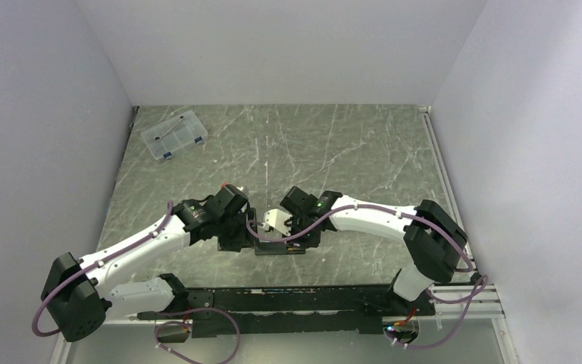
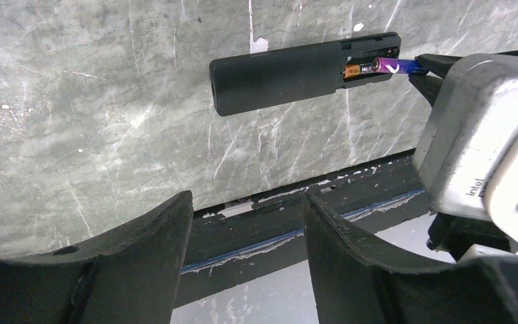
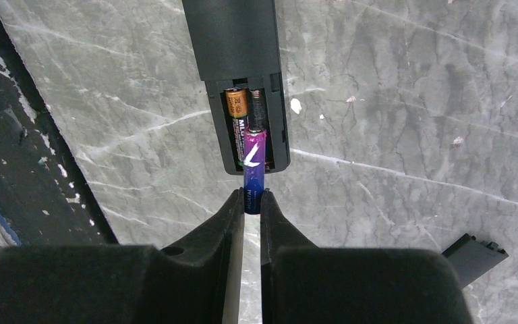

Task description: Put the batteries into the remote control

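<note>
The black remote control (image 3: 233, 37) lies flat on the table with its battery bay uncovered. A gold-ended battery (image 3: 237, 115) sits in the bay's left slot. My right gripper (image 3: 252, 200) is shut on the tail of the blue-purple battery (image 3: 254, 162), whose front end rests over the right slot. In the left wrist view the remote control (image 2: 276, 77) lies beyond my left gripper (image 2: 246, 202), which stands open and empty near the table's front rail, apart from the remote. From above, both wrists crowd over the remote control (image 1: 279, 251).
A small black cover piece (image 3: 474, 256) lies on the table to the right of my right gripper. A clear plastic compartment box (image 1: 173, 136) stands at the back left. The black mounting rail (image 2: 276, 223) runs along the near edge.
</note>
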Action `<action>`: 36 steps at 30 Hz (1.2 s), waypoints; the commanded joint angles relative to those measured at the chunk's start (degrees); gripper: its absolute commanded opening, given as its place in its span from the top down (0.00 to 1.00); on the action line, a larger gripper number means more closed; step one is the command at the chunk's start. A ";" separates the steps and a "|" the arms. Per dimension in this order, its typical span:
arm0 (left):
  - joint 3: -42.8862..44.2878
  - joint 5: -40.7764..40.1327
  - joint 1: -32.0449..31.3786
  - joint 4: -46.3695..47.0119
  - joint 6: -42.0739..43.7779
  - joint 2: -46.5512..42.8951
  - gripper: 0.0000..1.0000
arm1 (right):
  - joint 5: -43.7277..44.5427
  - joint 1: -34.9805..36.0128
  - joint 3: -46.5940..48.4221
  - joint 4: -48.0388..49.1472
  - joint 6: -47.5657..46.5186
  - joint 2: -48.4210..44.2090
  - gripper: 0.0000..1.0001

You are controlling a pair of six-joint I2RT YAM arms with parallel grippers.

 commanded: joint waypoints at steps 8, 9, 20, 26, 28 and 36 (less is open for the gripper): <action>-0.40 -0.78 0.19 -0.41 -0.27 -1.38 0.33 | -0.32 0.17 2.77 -0.03 -0.80 1.51 0.91; -0.43 -0.75 0.19 -0.38 -0.27 -1.47 0.33 | -0.35 0.17 2.87 -0.12 -0.75 1.62 0.89; -0.78 -0.89 0.20 -0.43 -0.45 -2.20 0.33 | -0.58 0.17 3.36 -0.24 -0.07 2.25 0.76; -0.95 -0.96 0.19 -0.34 -0.45 -2.38 0.33 | -0.69 0.26 3.82 0.27 0.34 1.35 0.75; -0.87 -0.98 0.19 -0.30 -0.37 -2.31 0.32 | -1.39 0.24 3.63 0.94 0.65 0.13 0.74; -1.21 -1.33 0.26 -0.27 -0.08 -2.51 0.31 | -1.63 0.09 -0.37 5.68 5.54 -8.52 0.73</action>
